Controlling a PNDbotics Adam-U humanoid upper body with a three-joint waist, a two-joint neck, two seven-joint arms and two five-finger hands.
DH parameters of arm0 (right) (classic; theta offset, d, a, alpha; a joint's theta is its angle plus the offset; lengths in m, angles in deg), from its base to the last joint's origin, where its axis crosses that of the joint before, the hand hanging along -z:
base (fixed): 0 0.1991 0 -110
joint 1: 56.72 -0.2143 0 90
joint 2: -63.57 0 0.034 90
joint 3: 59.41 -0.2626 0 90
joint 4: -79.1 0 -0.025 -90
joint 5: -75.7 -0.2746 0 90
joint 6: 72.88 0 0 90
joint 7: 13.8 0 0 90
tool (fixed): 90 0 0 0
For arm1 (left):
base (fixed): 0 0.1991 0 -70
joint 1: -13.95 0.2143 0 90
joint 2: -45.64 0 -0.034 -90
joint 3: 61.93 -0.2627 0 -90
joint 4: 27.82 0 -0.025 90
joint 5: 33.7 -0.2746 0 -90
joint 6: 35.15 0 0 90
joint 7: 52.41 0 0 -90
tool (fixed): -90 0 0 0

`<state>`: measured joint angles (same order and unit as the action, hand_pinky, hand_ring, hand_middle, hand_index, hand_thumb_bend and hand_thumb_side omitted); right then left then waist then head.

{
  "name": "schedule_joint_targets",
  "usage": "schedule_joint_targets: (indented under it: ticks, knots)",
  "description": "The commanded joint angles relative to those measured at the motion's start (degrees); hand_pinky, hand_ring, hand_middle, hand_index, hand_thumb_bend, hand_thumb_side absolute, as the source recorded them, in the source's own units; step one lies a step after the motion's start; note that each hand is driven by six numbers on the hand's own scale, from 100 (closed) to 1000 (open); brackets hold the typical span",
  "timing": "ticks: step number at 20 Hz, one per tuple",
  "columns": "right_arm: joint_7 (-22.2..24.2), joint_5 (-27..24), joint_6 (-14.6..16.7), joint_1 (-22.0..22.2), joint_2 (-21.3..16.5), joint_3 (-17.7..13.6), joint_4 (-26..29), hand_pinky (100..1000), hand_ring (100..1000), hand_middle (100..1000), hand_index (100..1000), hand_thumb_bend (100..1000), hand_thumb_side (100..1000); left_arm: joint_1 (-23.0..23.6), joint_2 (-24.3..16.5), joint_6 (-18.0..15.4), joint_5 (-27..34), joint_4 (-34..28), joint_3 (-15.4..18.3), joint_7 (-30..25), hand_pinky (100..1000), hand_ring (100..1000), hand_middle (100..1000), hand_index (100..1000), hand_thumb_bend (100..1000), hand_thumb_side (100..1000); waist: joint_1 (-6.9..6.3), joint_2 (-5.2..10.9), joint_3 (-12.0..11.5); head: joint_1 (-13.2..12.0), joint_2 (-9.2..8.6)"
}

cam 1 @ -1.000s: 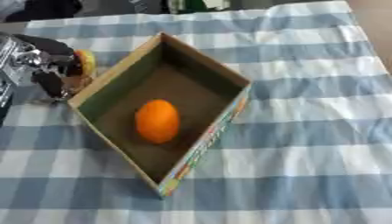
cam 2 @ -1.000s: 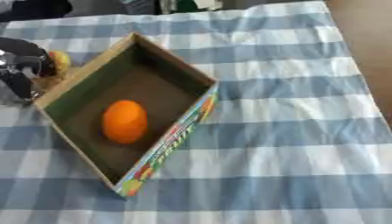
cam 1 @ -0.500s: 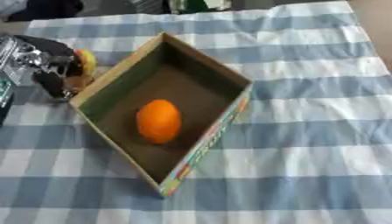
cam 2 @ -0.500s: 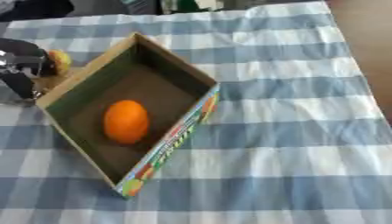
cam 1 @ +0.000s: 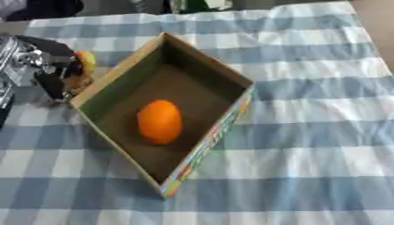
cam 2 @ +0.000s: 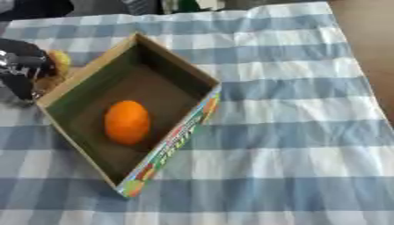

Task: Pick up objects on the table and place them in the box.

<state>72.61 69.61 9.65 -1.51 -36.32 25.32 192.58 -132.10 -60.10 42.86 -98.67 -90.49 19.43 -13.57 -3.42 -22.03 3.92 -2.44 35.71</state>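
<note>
Left eye view: box (cam 1: pixel 219 127) side print colourful, writing unreadable, orange (cam 1: pixel 159 121) inside.

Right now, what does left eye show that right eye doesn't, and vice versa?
Only the left eye view shows more of the left hand, with silver parts toward the frame's left edge. The right eye view shows more of the bare brown surface beyond the checked cloth's right edge. Both show the box holding an orange and a small yellow-orange object at the hand, outside the box.
</note>
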Motion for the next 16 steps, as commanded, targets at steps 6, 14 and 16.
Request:
schedule_joint_targets:
  ticks: [6, 14, 16]
  knots:
    - [-0.22, 0.34, -0.24, -0.41, -0.48, -0.73, 1.11, 809, 947, 669, 841, 115, 571, -0.37, -0.99, 1.43, 0.31, -2.39, 0.57, -0.68, 390, 543, 439, 502, 100, 251, 0.26, 1.5, 0.09, -0.19, -0.44]
    - [-0.28, 0.34, -0.35, -0.2, -0.15, -0.8, 1.11, 809, 947, 668, 841, 114, 575, -0.08, -2.05, 2.3, -1.49, -4.7, 0.66, 3.19, 327, 484, 346, 348, 100, 224, 0.28, 1.84, 0.04, -0.06, -0.32]
    - [-0.38, 0.35, -0.36, -0.15, -0.13, -0.87, 1.11, 809, 947, 668, 841, 113, 577, -0.06, -2.44, 2.2, -2.08, -5.04, 0.69, 3.5, 321, 478, 325, 320, 100, 226, 0.25, 1.97, -0.01, -0.03, -0.23]
